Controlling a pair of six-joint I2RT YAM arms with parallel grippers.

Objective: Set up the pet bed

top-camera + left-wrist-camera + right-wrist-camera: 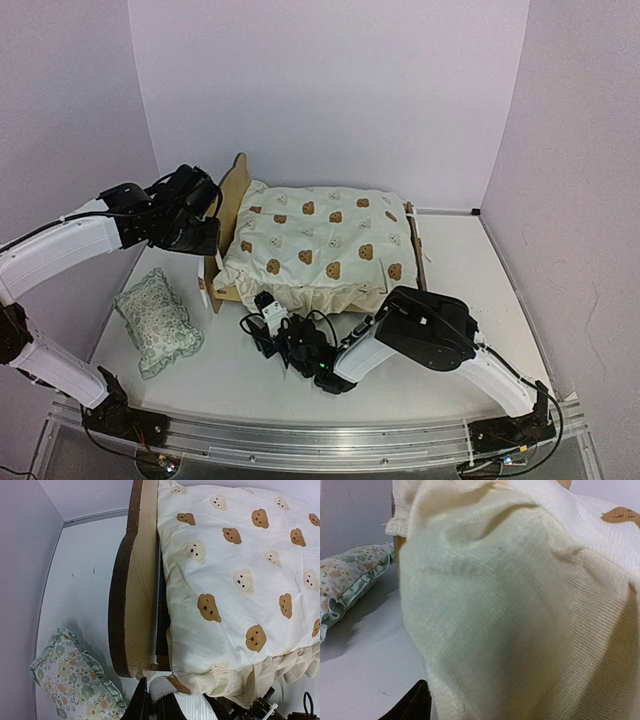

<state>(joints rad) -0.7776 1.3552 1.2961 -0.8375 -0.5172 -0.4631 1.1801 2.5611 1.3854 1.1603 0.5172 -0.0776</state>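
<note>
The pet bed (236, 188) stands at the back centre of the table, its plywood headboard (139, 595) to the left. A cream bear-print cover (325, 240) lies over it and its ruffle hangs down the near side. My left gripper (152, 701) is at the headboard's near corner, shut on a white corner of the cover (164, 687). My right gripper (268, 312) sits low at the front ruffle. In the right wrist view the cover (510, 605) fills the frame. One dark finger (412, 705) shows far to the left; the other is hidden behind the fabric.
A floral ruffled pillow (155, 320) lies on the table left of the bed, also in the left wrist view (70, 680) and the right wrist view (350, 575). Pale walls close in the left, back and right. Cables trail by my right arm (430, 330).
</note>
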